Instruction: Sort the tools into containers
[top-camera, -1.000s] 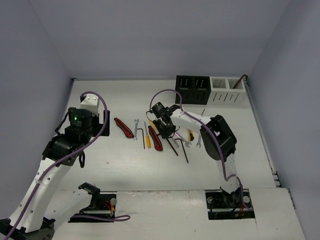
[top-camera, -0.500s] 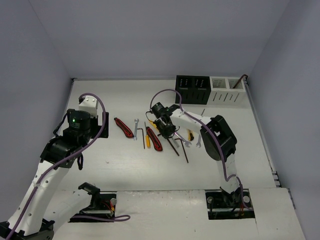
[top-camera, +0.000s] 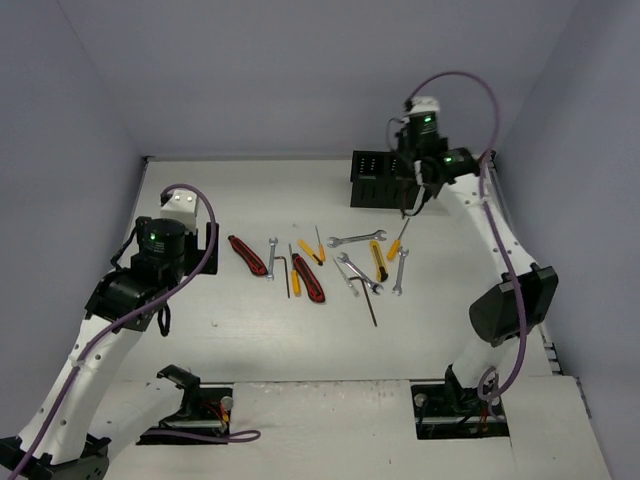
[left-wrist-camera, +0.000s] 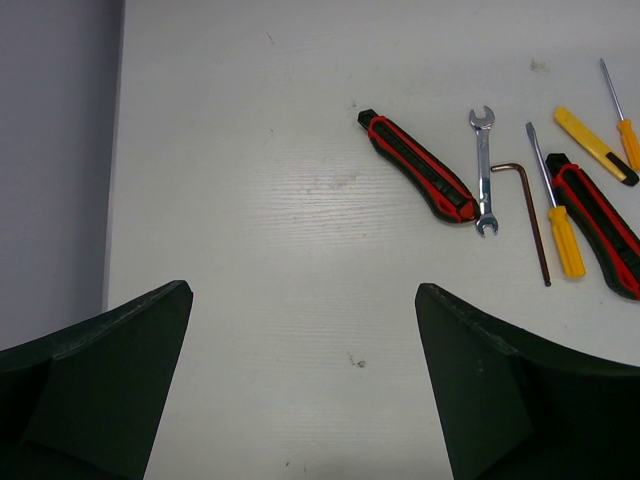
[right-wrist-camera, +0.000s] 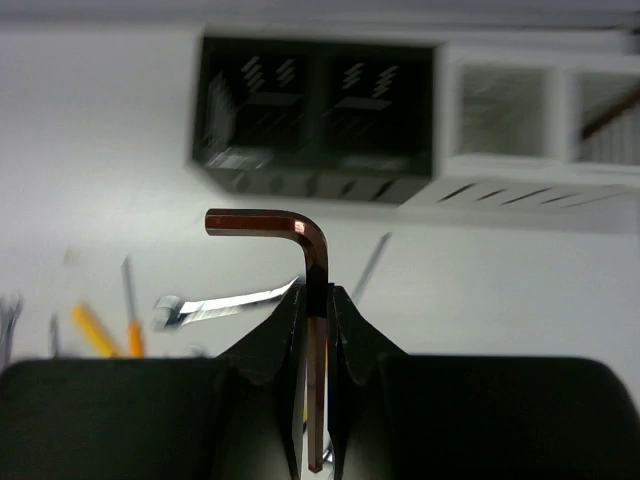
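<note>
R gripper (right-wrist-camera: 317, 300) pinches one dark hex key (right-wrist-camera: 312, 245) by its long leg, up in the air in front of the black box (right-wrist-camera: 320, 110), with the white box (right-wrist-camera: 540, 120) beside it. L gripper (left-wrist-camera: 302, 300) is spread wide, empty. Knives (left-wrist-camera: 420, 175), wrenches (top-camera: 357, 239), screwdrivers (left-wrist-camera: 565, 240) etc. lie unsorted on the table (top-camera: 200, 200), so I judge the task barely begun.

Tools (top-camera: 309, 279) on table (top-camera: 450, 300) centre; containers (top-camera: 378, 185) behind, far right.

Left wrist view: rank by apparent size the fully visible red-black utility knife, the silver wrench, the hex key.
Largest: red-black utility knife, longest and bulkiest.
Then silver wrench and hex key: alike in length, too close to rank.
</note>
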